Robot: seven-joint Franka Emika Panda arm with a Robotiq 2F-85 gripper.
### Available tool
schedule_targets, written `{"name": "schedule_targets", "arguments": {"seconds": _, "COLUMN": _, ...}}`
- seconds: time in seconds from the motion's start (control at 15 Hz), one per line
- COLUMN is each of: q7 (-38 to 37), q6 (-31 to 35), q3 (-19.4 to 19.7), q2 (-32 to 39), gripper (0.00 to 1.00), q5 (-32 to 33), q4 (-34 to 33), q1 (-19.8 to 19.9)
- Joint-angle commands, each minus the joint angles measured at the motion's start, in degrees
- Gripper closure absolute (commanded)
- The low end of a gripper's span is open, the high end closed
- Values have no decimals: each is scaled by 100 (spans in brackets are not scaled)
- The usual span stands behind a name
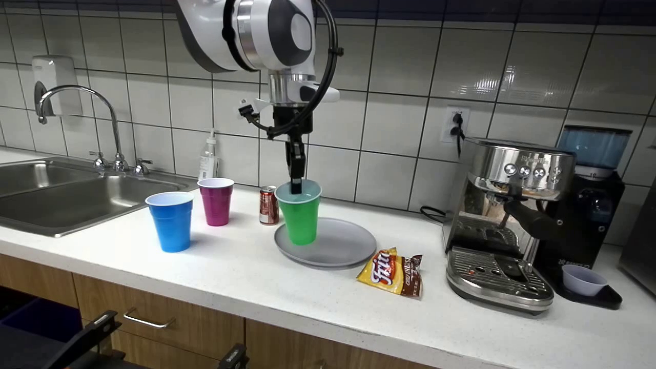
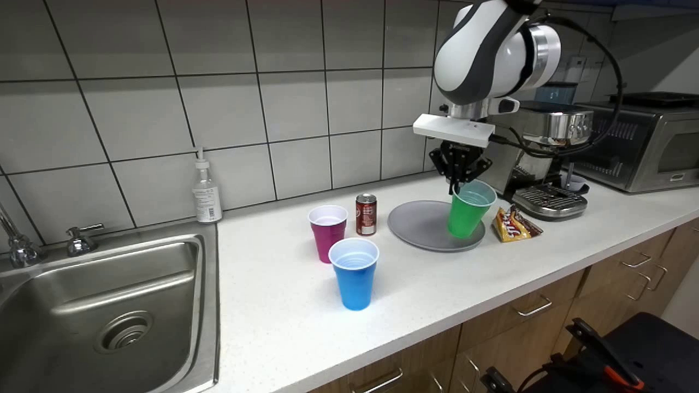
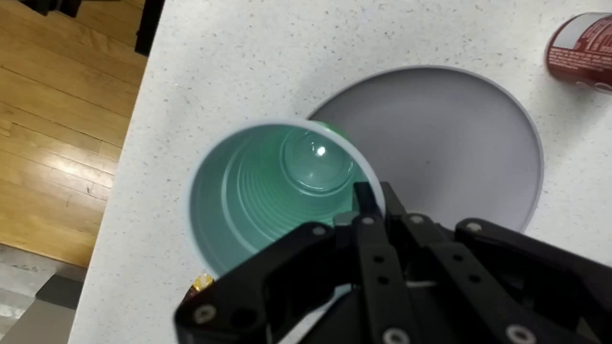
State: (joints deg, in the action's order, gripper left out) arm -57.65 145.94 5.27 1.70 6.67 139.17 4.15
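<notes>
The gripper (image 3: pixel 380 200) was drawn narrow, pinching the wall of a green cup (image 1: pixel 301 220) at the rim, one finger inside it and one outside. The cup was vivid green on its outer face, with a smooth pale rim and a milky blue-green inside. In the wrist view, fine ridges ringed its inner wall down to a round base that bore a small bright glint. It leaned somewhat, and in both exterior views its lower end appeared against a round grey plate (image 1: pixel 348 236); whether the two touched could not be told. Near the plate lay a yellow and brown snack bag (image 1: pixel 392 273), while a red can (image 1: pixel 268 206) stood upright between the plate and a purple cup (image 1: pixel 216 204). Farther along the white counter (image 1: pixel 230 271), a blue cup (image 1: pixel 171 224) stood upright. A silver coffee machine (image 1: pixel 523 169) stood past the bag; well apart, the other way, were a steel sink (image 2: pixel 209 305) and a pump bottle (image 2: pixel 207 196). White wall tiles (image 1: pixel 335 166) ran behind.
</notes>
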Motion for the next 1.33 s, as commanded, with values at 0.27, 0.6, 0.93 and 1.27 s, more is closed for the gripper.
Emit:
{"name": "schedule_targets", "arguments": {"seconds": 0.27, "q7": 130, "q6": -259, "q3": -24, "q2": 768, "gripper": 99, "q5": -469, "q4": -1132, "q1": -137}}
{"name": "schedule_targets", "arguments": {"seconds": 0.6, "q7": 104, "q6": -361, "q3": 20, "q2": 1239, "gripper": 99, "q5": -704, "q4": -1774, "q1": -192}}
{"name": "schedule_targets", "arguments": {"seconds": 0.93, "q7": 99, "q6": -547, "q3": 40, "q2": 1703, "gripper": 99, "q5": -858, "q4": -2361, "q1": -221}}
{"name": "schedule_targets", "arguments": {"seconds": 1.27, "q7": 86, "q6": -894, "q3": 39, "q2": 2125, "gripper": 99, "q5": -981, "q4": -2941, "q1": -261}}
